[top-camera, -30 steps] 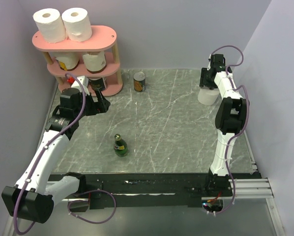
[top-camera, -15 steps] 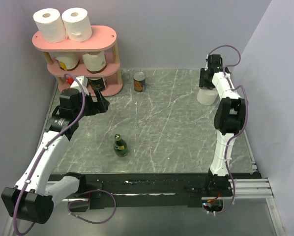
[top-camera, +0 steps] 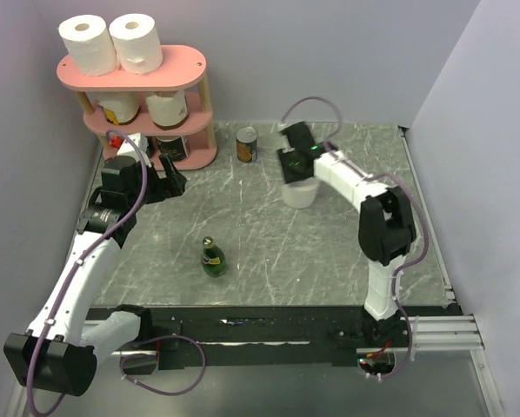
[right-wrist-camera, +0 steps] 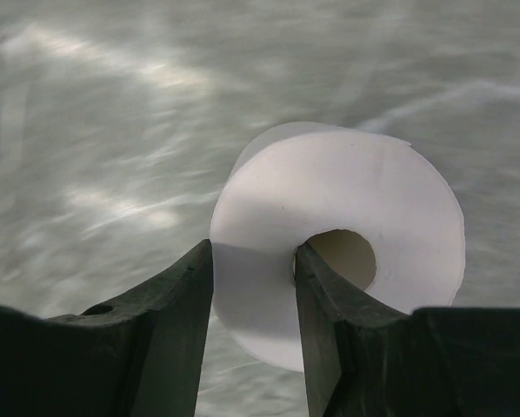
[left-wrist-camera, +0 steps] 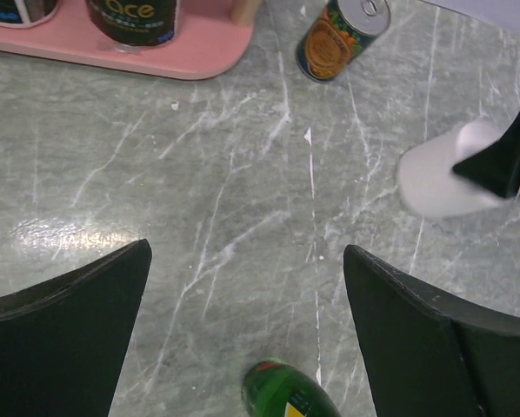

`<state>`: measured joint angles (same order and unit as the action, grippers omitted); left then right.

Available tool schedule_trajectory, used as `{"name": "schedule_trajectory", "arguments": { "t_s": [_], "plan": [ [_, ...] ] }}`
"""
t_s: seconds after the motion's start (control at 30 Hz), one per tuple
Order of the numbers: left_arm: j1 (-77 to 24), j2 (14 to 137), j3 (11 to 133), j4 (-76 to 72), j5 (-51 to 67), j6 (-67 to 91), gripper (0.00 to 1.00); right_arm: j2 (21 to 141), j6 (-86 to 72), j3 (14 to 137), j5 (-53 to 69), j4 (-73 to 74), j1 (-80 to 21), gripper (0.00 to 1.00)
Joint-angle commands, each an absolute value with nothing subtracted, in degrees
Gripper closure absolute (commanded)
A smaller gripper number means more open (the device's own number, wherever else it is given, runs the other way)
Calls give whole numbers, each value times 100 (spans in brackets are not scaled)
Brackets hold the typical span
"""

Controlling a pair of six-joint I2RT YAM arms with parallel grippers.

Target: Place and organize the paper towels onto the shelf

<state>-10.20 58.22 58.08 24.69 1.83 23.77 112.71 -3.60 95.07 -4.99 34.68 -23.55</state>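
My right gripper is clamped on a white roll, my left gripper gapes empty, and I see the shelf holding two rolls on top

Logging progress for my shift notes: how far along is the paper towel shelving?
Done: two white rolls stand on the shelf's top board, labelled cans or jars on the middle board and at the bottom. In hand: the right gripper is shut on a white roll. The left gripper is open and empty. Left: shelving that roll; no other loose roll shows.
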Motion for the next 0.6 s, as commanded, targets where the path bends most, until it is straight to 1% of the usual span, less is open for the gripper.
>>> {"name": "schedule_trajectory", "arguments": {
  "t_s": [0.0, 0.07, 0.2, 0.3, 0.4, 0.43, 0.5, 0.53, 0.57],
  "plan": [
    [-932, 5695, 5792, 2312, 35, 2505, 1, 10662, -746, 9281, -711, 2805, -3242, 56],
    [-923, 5678, 5766, 2294, 18, 2540, 1, 10792, -817, 9412, -817, 2839, -3671, 56],
    [-923, 5678, 5731, 2276, 18, 2593, 1, 11161, -905, 9781, -870, 2953, -4095, 56],
    [-923, 5704, 5704, 2250, 18, 2689, 1, 11399, -879, 10133, -1116, 3181, -4271, 53],
    [-923, 5695, 5643, 2136, 44, 2821, 2, 11321, -783, 10161, -1064, 3217, -4289, 47],
    [-923, 5695, 5643, 2101, 53, 2847, 2, 11251, -739, 10117, -1072, 3199, -4289, 43],
    [-923, 5730, 5730, 2109, 149, 2865, 2, 10979, -633, 10046, -1090, 3234, -4289, 38],
    [-923, 5809, 5783, 2127, 228, 2865, 2, 10873, -589, 10028, -1090, 3260, -4289, 32],
    [-923, 5879, 5853, 2162, 298, 2909, 2, 10620, -519, 9967, -1099, 3304, -4289, 30]
  ]
}}
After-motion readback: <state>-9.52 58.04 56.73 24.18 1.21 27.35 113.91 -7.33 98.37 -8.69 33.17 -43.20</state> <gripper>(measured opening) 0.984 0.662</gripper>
